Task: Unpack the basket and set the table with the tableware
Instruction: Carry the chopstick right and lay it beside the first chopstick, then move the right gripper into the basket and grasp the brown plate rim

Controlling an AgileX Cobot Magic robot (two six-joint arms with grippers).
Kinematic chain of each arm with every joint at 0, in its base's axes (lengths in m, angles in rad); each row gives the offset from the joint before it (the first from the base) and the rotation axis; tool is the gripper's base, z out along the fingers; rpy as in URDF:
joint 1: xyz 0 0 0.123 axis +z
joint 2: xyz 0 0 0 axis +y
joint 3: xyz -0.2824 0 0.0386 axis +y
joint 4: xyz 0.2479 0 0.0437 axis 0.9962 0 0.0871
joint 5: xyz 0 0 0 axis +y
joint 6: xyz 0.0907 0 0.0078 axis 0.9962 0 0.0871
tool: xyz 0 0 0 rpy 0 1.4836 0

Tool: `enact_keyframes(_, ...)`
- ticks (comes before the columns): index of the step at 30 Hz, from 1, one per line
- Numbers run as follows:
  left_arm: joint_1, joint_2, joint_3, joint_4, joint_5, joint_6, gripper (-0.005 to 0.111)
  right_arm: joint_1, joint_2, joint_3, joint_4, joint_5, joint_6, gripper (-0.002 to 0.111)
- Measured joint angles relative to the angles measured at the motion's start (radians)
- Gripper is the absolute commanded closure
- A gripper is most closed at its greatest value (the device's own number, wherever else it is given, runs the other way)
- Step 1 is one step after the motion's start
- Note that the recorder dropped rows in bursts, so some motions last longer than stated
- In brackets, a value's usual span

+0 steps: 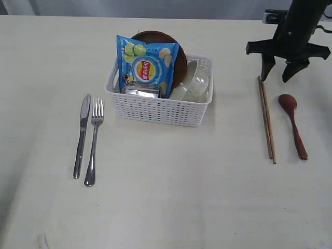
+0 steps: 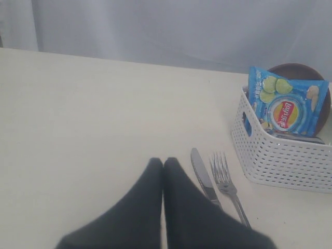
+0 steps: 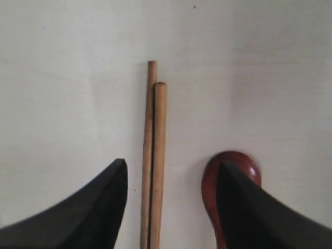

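Chopsticks lie side by side and touching on the table, to the right of the basket. Their long axis runs from the far side towards the near edge, slanting slightly rightward as it comes nearer. Just beside them on the right lies the reddish-brown spoon, roughly parallel, bowl at the far end and handle towards the near edge. The right arm reaches in from the far right corner with its wrist bent downward, so the right gripper points at the tabletop over the far ends of both pieces. Its jaws stand wide apart with nothing between them but bare table and the chopsticks below. In the wrist view the pair runs up the gap close to one finger, while the other finger hides part of the spoon. The left gripper has its tips pressed together on nothing, held high and well away from the knife and fork, which lie parallel left of the basket, tines pointing away. Inside the basket stand a blue chip bag, the dark plate, the pale bowl and a steel cup.
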Motion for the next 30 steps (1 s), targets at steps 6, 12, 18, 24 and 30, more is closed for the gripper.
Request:
enact_keyframes(6,0.000,0.000,0.000,0.000,0.000,0.000,0.107,0.049,-0.187,-0.010,0.140,-0.049,-0.132,0.058)
enact_keyframes(12,0.000,0.000,0.000,0.000,0.000,0.000,0.107,0.214,-0.306,-0.014,0.375,-0.154,-0.508,0.058)
enact_keyframes(18,0.000,0.000,0.000,0.000,0.000,0.000,0.107,0.300,-0.293,-0.014,0.376,-0.233,-0.607,0.057)
enact_keyframes(24,0.000,0.000,0.000,0.000,0.000,0.000,0.107,0.349,-0.248,-0.014,0.376,-0.295,-0.762,0.034)
enact_keyframes(30,0.000,0.000,0.000,0.000,0.000,0.000,0.107,0.353,-0.193,-0.014,0.369,-0.280,-0.791,0.029)
